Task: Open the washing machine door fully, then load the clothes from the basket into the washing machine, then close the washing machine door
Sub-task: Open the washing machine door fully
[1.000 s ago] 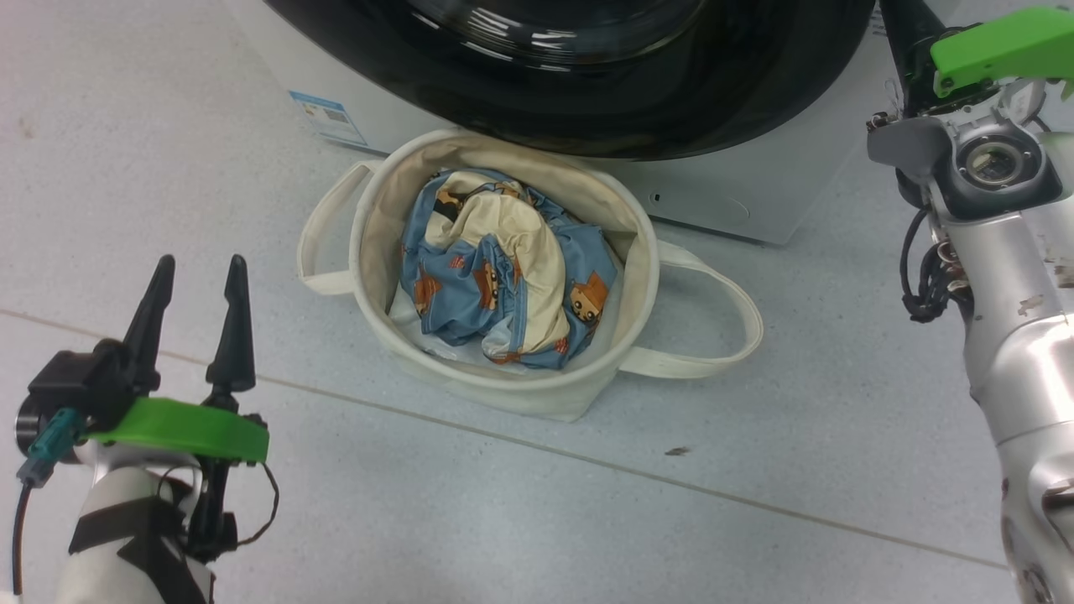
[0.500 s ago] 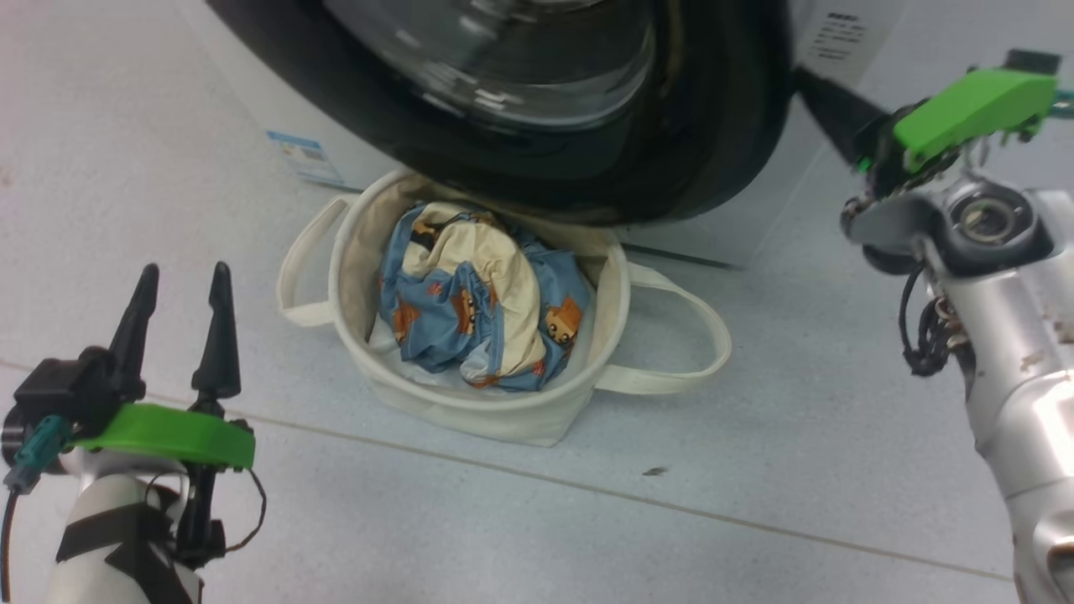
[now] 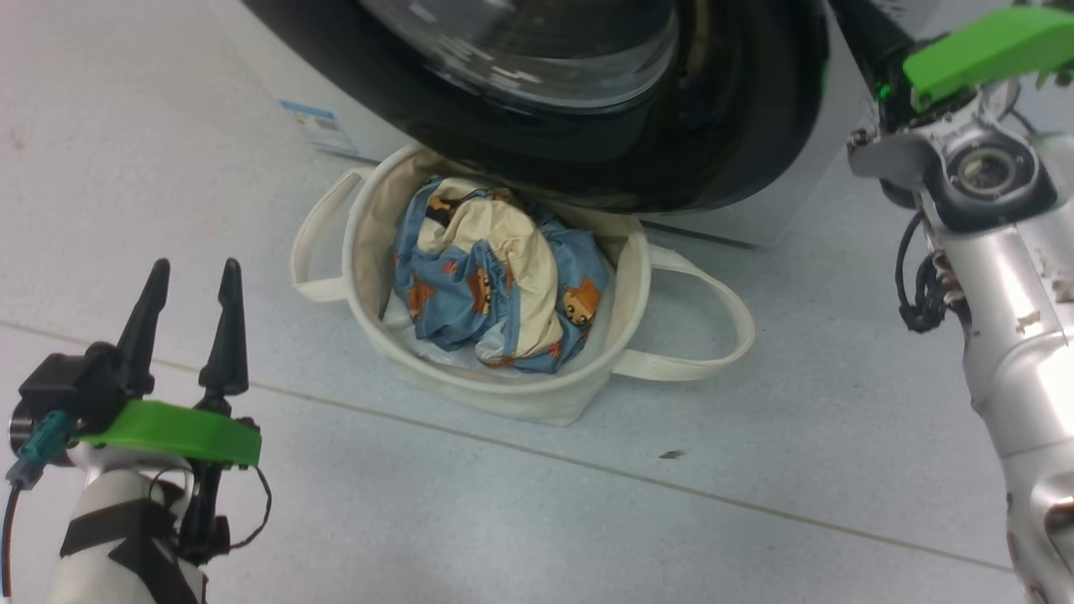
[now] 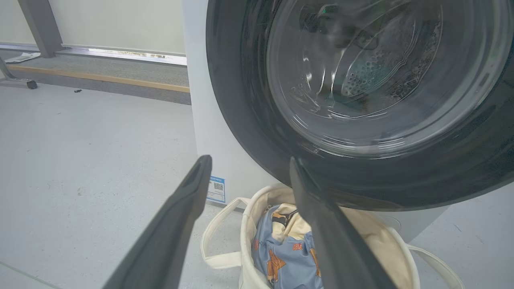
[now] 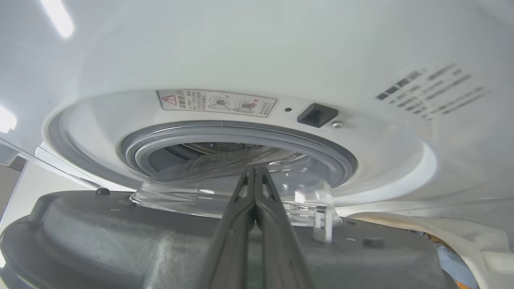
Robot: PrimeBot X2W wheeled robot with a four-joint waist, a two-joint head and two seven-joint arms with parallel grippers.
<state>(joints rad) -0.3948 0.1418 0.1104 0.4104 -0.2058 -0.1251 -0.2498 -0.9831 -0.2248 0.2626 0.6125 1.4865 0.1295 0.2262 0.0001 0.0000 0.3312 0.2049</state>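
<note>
Hanging ajar, the door (image 3: 713,126) overhung the basket (image 3: 362,252) of clothes (image 3: 503,285); the left hand (image 3: 194,267) stood wide, the right hand (image 5: 253,171) closed on nothing.

Clothes (image 3: 503,285): lt blue w/ orange-brown animals, cream parts; basket (image 3: 495,390) cream; door (image 3: 738,126) glossy blk.

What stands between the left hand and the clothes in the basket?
Open left hand sits beside the basket; its soft wall and looped handle lie between. The washing machine door overhangs the far rim; the clothes are mostly uncovered from above.
</note>
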